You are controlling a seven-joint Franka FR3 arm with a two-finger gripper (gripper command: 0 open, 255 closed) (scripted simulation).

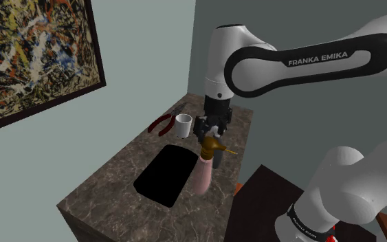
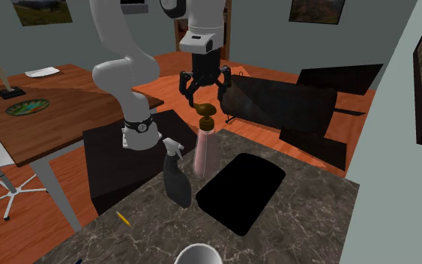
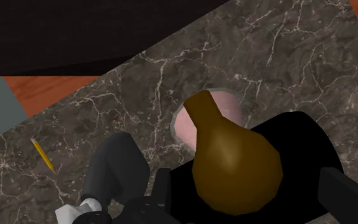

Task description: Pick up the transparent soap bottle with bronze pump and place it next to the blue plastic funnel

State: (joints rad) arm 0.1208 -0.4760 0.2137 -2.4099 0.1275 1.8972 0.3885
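Hovering right over the soap bottle [image 1: 203, 175] in the shoulder view, the gripper [image 1: 212, 132] sits at the bottle's bronze pump [image 1: 211, 146]. The bottle is pinkish and upright on the marble worktop [image 1: 109, 180]. It stands on the narrow strip between the black sink [image 1: 163, 176] and the worktop's edge toward the stand, with little room there. A white mug [image 1: 183, 124] and red pliers [image 1: 161, 124] lie past the sink toward the far corner, apart from the bottle. Bare marble runs along the sink's other long side and the near corner. The walls [image 1: 144, 55] are grey-green, and a splatter painting [image 1: 34, 51] hangs on the one at the view's left.

Second exterior view: the fingers [image 2: 187, 88] are spread wide, one on each side of the pump top, gripping nothing. A dark spray bottle [image 2: 175, 178] stands just beside the soap bottle on the same edge strip. A yellow pencil [image 2: 123, 218] lies further along that edge. Past the edge are the stand [image 2: 119, 163], an orange wood floor [image 2: 22, 236], a wooden table [image 2: 59, 105] and dark furniture [image 2: 284, 101].

Wrist view: the pump [image 3: 231, 168] sits between the parted fingers, untouched as far as shows. The sink is on one side of it and the spray bottle [image 3: 115, 170] on the other. The pencil [image 3: 42, 153] lies beyond the spray bottle, near the worktop's edge.
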